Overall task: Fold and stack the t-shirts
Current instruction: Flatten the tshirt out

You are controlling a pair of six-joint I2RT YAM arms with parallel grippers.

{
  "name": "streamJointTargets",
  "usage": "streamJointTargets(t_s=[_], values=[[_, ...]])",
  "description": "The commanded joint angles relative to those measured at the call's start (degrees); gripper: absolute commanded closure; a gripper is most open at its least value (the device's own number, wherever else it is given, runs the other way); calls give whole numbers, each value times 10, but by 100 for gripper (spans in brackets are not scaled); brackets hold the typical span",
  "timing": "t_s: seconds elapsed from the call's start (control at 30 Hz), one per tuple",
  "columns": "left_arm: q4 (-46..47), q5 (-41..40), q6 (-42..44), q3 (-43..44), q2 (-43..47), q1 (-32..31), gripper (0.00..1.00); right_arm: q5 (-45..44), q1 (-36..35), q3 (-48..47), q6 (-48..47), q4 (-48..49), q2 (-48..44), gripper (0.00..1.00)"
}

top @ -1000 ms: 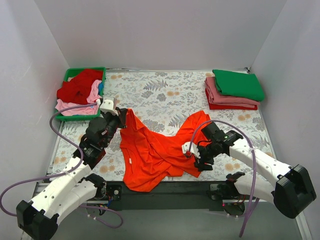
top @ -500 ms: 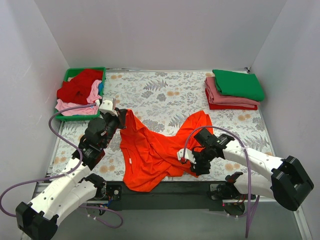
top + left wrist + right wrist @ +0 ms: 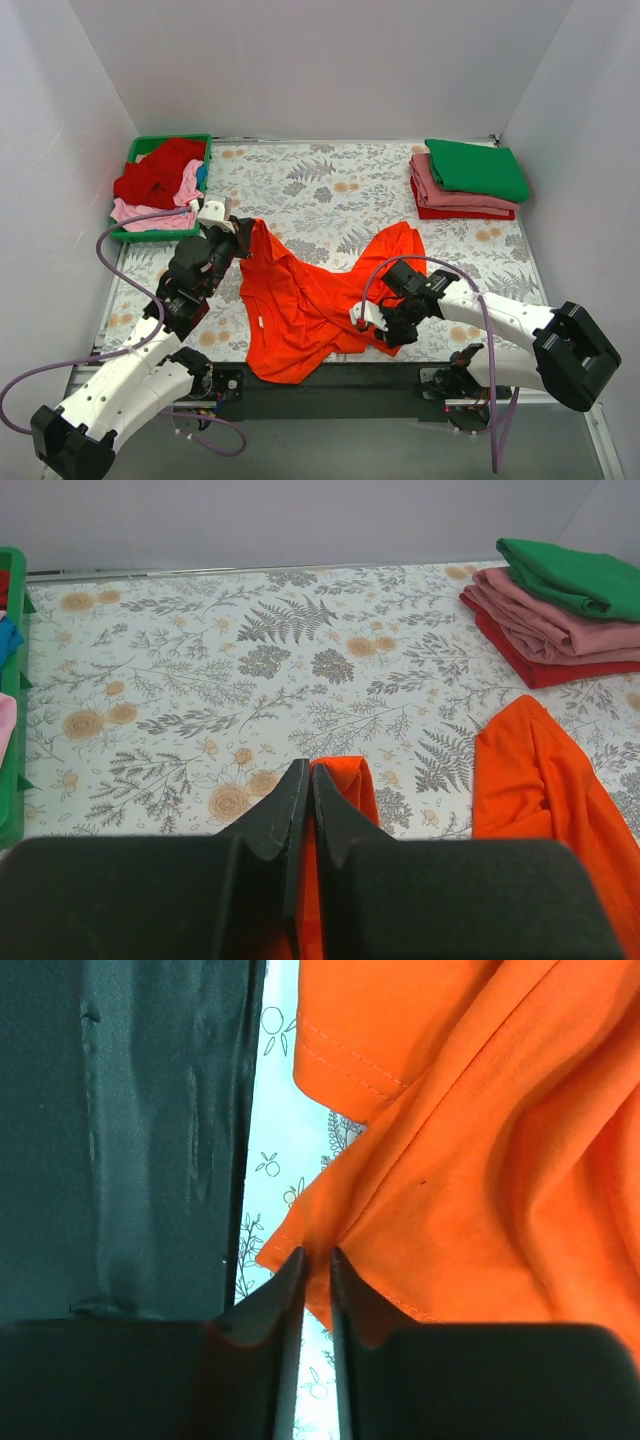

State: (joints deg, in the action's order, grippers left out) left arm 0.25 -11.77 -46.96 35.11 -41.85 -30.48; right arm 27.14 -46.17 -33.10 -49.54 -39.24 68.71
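Note:
A bright orange t-shirt (image 3: pixel 300 305) lies crumpled across the near middle of the table. My left gripper (image 3: pixel 243 238) is shut on its upper left edge, and orange cloth (image 3: pixel 345 785) shows pinched between the jaws of the left gripper (image 3: pixel 311 775). My right gripper (image 3: pixel 385 325) is at the shirt's near right hem. In the right wrist view the right gripper (image 3: pixel 317 1257) has closed to a narrow gap on a hem corner of the orange t-shirt (image 3: pixel 470 1160). Three folded t-shirts are stacked at the back right: green (image 3: pixel 478 168) on dusty pink (image 3: pixel 450 192) on red (image 3: pixel 440 211).
A green tray (image 3: pixel 135 150) at the back left holds a dark red shirt (image 3: pixel 155 175) and a light pink one (image 3: pixel 150 213). The table's black front edge (image 3: pixel 150 1130) runs just beside my right gripper. White walls close in the left, back and right sides.
My right gripper moved down and slightly nearer at the orange shirt's hem and is closing on a corner of it. The left arm and its grip have not moved.

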Motion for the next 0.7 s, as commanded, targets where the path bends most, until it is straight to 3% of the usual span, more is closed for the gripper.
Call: streamJointTargets(t_s=[0.0,0.1,0.13,0.2,0.67], values=[[1,0,-1,5,14,4,100,4,-3,-24,8,-7,-4,81],[1,0,0,7,18,4,100,-10,-3,-51,5,-31,-18,89],[1,-1,1,7,20,4,100,-17,-2,-58,2,-38,-22,96],[-16,-1,4,11,23,3,100,-38,0,-85,-9,-55,-33,99],[-45,0,17,62,44,4,100,-142,109,-254,-47,-111,-46,99]])
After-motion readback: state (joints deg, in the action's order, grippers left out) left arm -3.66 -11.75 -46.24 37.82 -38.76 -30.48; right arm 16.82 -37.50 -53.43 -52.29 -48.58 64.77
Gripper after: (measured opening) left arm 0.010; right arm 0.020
